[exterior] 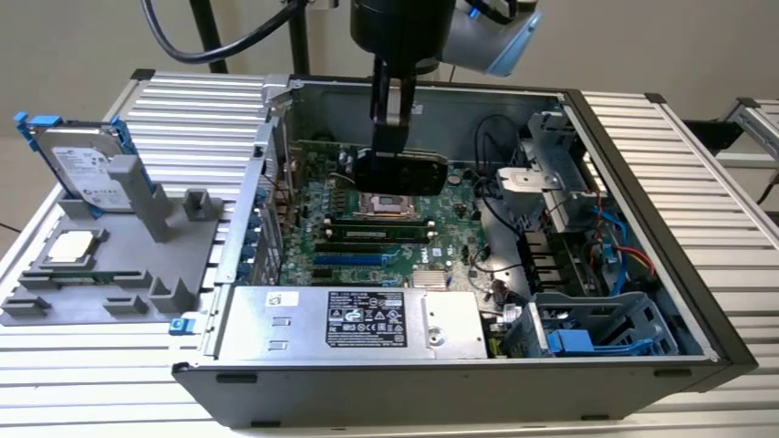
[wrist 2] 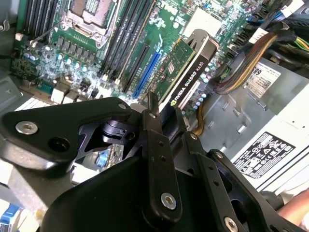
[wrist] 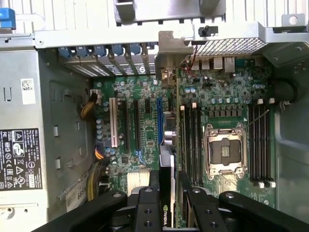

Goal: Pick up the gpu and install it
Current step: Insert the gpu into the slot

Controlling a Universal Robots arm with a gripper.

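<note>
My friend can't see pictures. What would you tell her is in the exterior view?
A robot arm's gripper holds the gpu over the green motherboard inside an open computer case. On the exterior view's left, a grey holder carries a silver hard drive standing upright and a small square chip lying flat.

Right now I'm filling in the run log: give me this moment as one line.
gripper: shut on gpu | gpu: held edge-down above motherboard, inside open computer case | cpu socket: empty | install: not yet seated
</note>
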